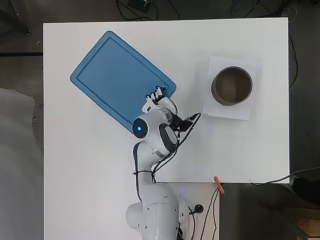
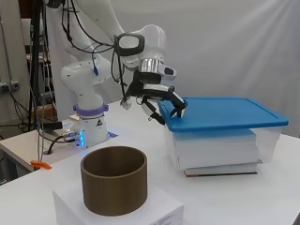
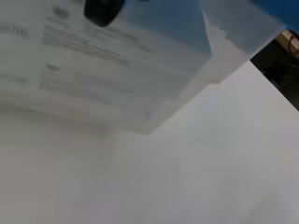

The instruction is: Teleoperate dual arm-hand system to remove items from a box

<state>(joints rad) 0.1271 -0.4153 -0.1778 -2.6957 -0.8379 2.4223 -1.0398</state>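
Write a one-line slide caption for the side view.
Robot hand curls over the corner of the blue lid on a clear box, brown cylinder in foreground.

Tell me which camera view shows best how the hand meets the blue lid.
The side view: the hand curls its fingers over the blue lid corner. Overhead, the hand is seen only from above. The wrist view shows mostly the box wall and the white table, with just an edge of the lid.
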